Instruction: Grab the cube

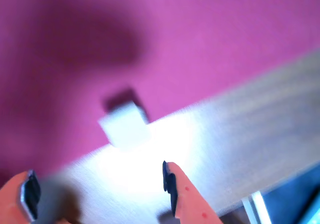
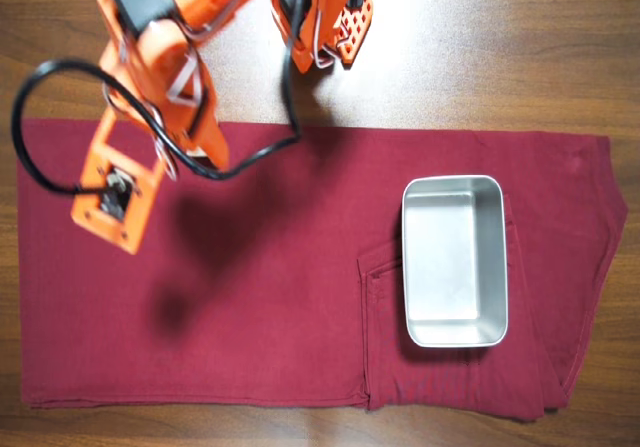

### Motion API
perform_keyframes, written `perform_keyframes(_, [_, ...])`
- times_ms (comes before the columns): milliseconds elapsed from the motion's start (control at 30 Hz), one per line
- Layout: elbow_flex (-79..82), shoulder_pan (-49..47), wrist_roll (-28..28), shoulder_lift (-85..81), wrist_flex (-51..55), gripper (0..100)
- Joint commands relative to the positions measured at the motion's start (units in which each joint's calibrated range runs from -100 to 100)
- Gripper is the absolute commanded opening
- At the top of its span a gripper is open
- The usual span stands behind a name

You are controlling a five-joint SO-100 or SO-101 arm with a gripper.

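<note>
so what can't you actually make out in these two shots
- The cube: blurred in the wrist view; in the overhead view the arm covers where it sits, so it does not show.
- The gripper: only its fingertips enter the wrist view's bottom edge, jaws apart; hidden under the arm in the overhead view.
- The metal tray: outside the wrist view.
</note>
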Motion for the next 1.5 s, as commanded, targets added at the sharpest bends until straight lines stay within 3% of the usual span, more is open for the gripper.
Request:
perform_keyframes(0, [-1.4,9.1,3.7,2.7,0.2,33])
perform_keyframes(200, [5.9,9.9,2.4,8.7,-0.7,35])
perform_keyframes(433, [6.7,9.5,2.8,15.1,-15.6,35])
perform_keyframes(867, [18.2,6.4,-0.1,14.8,-26.1,35])
perform_keyframes(967, [19.6,6.3,-0.5,15.1,-28.4,28])
perform_keyframes(1000, [19.7,6.3,-1.0,15.3,-29.0,18])
perform_keyframes(1033, [19.9,5.9,-1.5,15.4,-29.4,1])
perform_keyframes(1167, [20.1,2.7,-2.1,13.0,-28.4,0])
perform_keyframes(1300, [11.0,-13.1,-5.8,1.7,-19.0,0])
perform_keyframes(1467, [8.3,-50.5,-13.7,-6.4,-26.0,0])
